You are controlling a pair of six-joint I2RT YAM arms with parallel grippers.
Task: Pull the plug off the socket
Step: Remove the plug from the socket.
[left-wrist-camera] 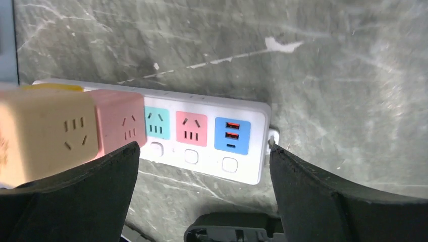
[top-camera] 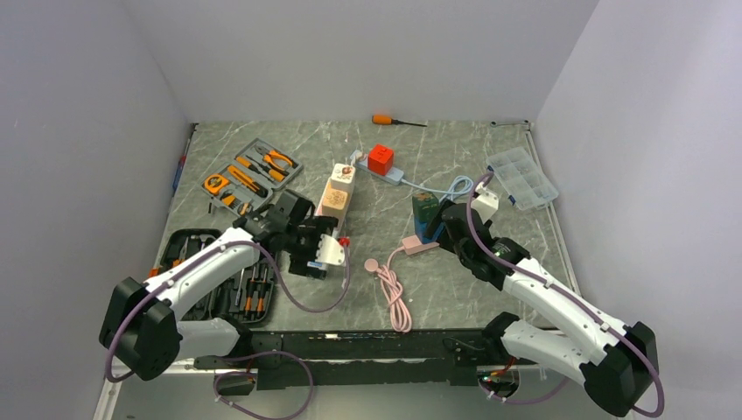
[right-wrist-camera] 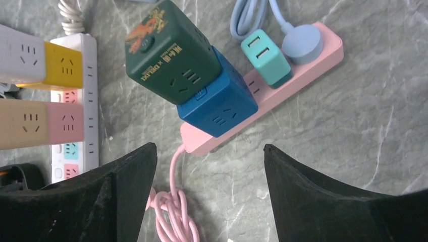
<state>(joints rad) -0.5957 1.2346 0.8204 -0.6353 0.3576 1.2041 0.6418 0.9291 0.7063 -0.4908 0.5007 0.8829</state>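
Pincers, both open. Your left pincer (left-wrist-camera: 202,196) had its two black fingers (left-wrist-camera: 75,201) spread wide, with nothing between them. It hung over one end of a white power strip (left-wrist-camera: 202,174) that lay flat on the grey marbled table (left-wrist-camera: 328,75). A cream cube plug (left-wrist-camera: 45,133) and a pink cube plug (left-wrist-camera: 121,123) sat touching each other, the pink one seated in the strip and the cream one stacked on top of it, at the left of the wrist view. Beside the pink cube, a teal socket (left-wrist-camera: 157,122), a pink socket (left-wrist-camera: 192,128) and a blue USB panel (left-wrist-camera: 232,135) lay uncovered.

Your right pincer (right-wrist-camera: 209,191) was also open and held nothing. It hovered above the near end of a pink power strip (right-wrist-camera: 282,91). A blue cube plug (right-wrist-camera: 217,106) was seated in that strip, and a dark green cube (right-wrist-camera: 171,50) sat on top of it. Further along the strip were a teal plug (right-wrist-camera: 265,63) and a pale blue round plug (right-wrist-camera: 302,43). The strip's pink cord (right-wrist-camera: 174,212) lay looped on the table between your fingers.

From above, a red cube (top-camera: 381,158), an orange screwdriver (top-camera: 389,120) and a clear compartment box (top-camera: 522,178) lay well apart from both pincers.
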